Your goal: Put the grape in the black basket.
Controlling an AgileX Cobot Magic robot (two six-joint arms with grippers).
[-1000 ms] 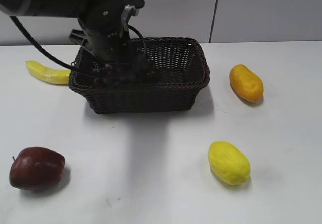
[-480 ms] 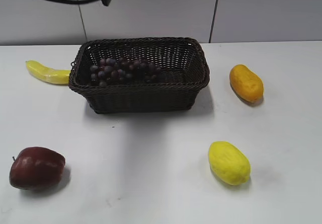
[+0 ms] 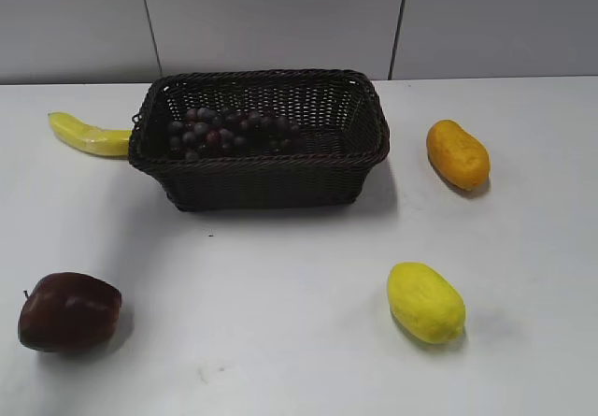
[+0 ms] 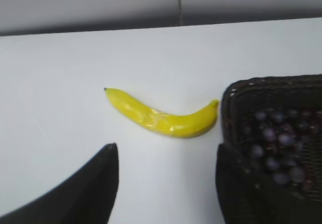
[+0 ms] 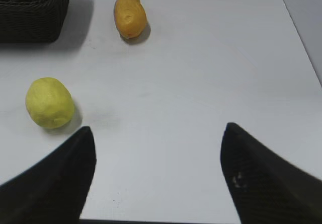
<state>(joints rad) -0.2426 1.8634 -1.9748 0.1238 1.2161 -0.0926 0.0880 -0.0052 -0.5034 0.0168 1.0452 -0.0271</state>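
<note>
The grape [image 3: 220, 128] is a dark purple bunch lying inside the black basket [image 3: 271, 178], in its left half. Both also show at the right edge of the left wrist view, the grape [image 4: 279, 143] inside the basket [image 4: 229, 95]. My left gripper [image 4: 166, 156] is open and empty, high above the table beside the basket's left end. My right gripper [image 5: 158, 138] is open and empty above bare table. Neither arm shows in the exterior view.
A yellow banana [image 3: 89, 136] lies left of the basket, also in the left wrist view [image 4: 161, 118]. A dark red apple [image 3: 68, 311] sits front left. An orange fruit [image 3: 457, 154] and a yellow lemon-like fruit [image 3: 425, 301] lie on the right, also seen in the right wrist view.
One second ago my left arm was low over the basket at the grape. It let go and rose out of the exterior view. The grape stays in the basket.
</note>
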